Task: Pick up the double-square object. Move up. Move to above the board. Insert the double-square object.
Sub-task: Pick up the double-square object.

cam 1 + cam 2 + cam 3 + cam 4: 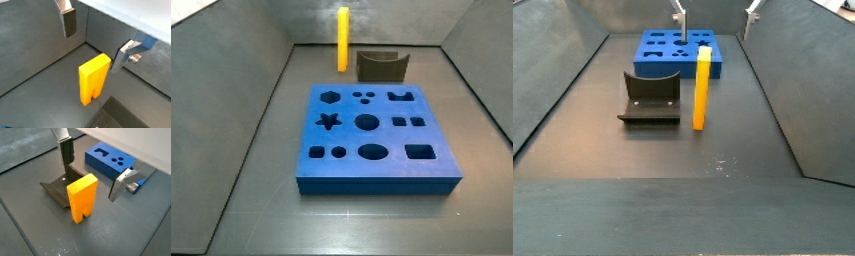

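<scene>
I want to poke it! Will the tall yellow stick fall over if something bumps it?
Probably yes: the double-square object stands upright on its narrow pronged end, so a nudge could tip it. It looks stiff, not bendy. The open gripper sits above it, not touching; the fixture stands beside it.

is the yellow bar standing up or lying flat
Standing upright: in a side view the double-square object rises vertically from the floor beside the fixture, prongs down. The pincer hangs open above it, not touching.
</scene>
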Robot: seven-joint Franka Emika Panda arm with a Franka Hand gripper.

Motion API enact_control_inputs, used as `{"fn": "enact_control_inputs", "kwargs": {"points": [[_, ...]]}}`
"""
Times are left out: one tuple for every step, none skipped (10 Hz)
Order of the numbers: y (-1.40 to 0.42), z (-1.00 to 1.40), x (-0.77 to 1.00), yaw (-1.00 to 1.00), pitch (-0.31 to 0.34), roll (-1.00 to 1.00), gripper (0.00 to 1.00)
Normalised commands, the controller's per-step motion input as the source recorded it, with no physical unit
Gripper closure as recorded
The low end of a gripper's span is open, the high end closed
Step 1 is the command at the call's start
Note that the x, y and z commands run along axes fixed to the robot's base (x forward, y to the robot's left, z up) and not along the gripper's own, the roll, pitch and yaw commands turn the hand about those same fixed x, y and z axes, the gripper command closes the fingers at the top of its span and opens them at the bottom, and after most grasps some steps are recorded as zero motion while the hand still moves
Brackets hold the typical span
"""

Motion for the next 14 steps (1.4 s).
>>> {"fn": "enact_control_inputs", "kwargs": {"points": [[0.00,0.00,-0.01,0.00,0.000,0.01,0.00],[0.00,-0.41,0.00,0.00,-0.086,0.07,0.00],[0.00,-0.61,0.08,0.00,-0.163,0.06,0.00],[0.00,-0.56,0.17,-0.03,-0.143,0.00,0.00],[0.00,-0.51,0.20,-0.06,-0.147,0.00,0.00],[0.00,-0.65,0.14,-0.05,-0.174,0.00,0.00],[0.00,-0.82,0.03,0.00,-0.186,0.06,0.00],[0.00,-0.83,0.00,0.00,-0.191,0.09,0.00],[0.01,-0.15,-0.07,-0.02,-0.084,0.00,0.00],[0.00,0.00,0.01,0.00,0.009,0.02,0.00],[0.00,0.00,0.00,0.00,0.000,0.00,1.00],[0.00,0.00,0.00,0.00,0.000,0.00,1.00],[0.00,0.00,0.00,0.00,0.000,0.00,1.00],[0.00,0.00,0.00,0.00,0.000,0.00,1.00]]}}
